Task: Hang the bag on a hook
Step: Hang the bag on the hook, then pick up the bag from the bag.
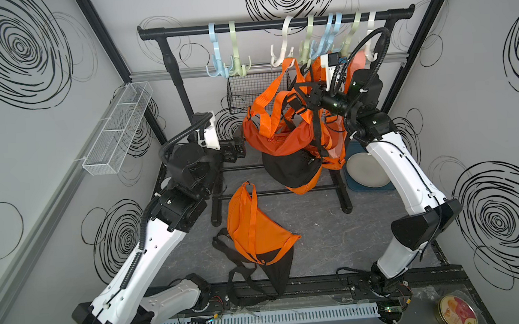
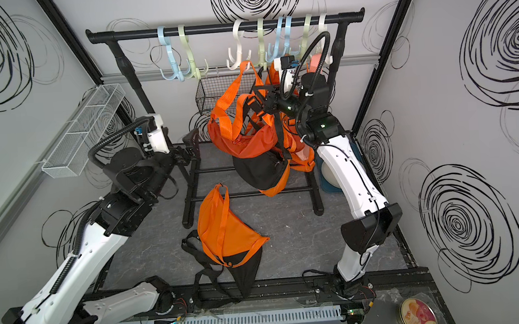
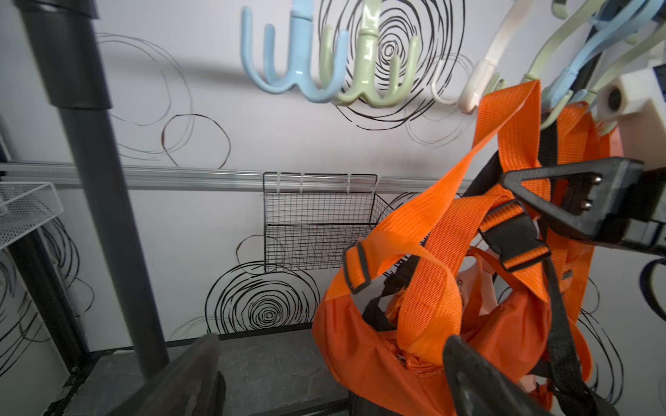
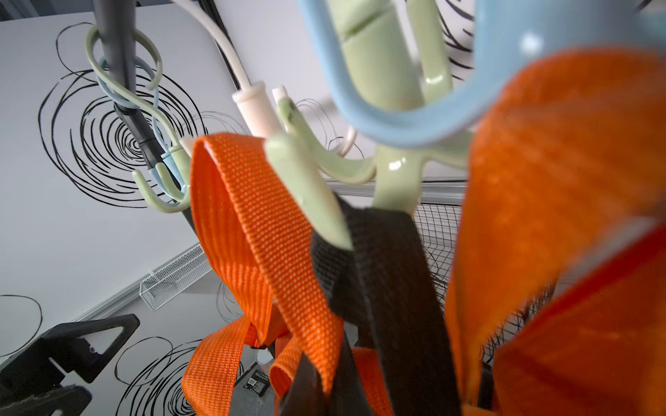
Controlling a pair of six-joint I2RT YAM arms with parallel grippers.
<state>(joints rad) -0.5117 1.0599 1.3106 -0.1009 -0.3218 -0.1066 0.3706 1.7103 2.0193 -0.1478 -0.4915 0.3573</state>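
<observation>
An orange bag (image 1: 278, 139) with a black lower part hangs from the rack. Its orange strap (image 4: 234, 216) is looped over a white hook (image 1: 282, 53) under the black rail (image 1: 273, 24). A black strap (image 4: 382, 259) sits on a green hook (image 4: 310, 187) next to it. My right gripper (image 1: 301, 95) is shut on the bag's strap, close to a black buckle (image 3: 511, 234), just below the hooks. To the left of the bag, and lower, my left gripper (image 1: 240, 148) stands open. The bag's orange body (image 3: 364, 356) lies beside one of its fingers (image 3: 472, 378).
Another orange and black bag (image 1: 257, 231) lies flat on the grey floor in front of the rack. More orange bags hang behind my right arm. A black wire basket (image 1: 247, 88) and a white wire basket (image 1: 118, 129) hang on the walls. A plate (image 1: 366, 171) stands at the right.
</observation>
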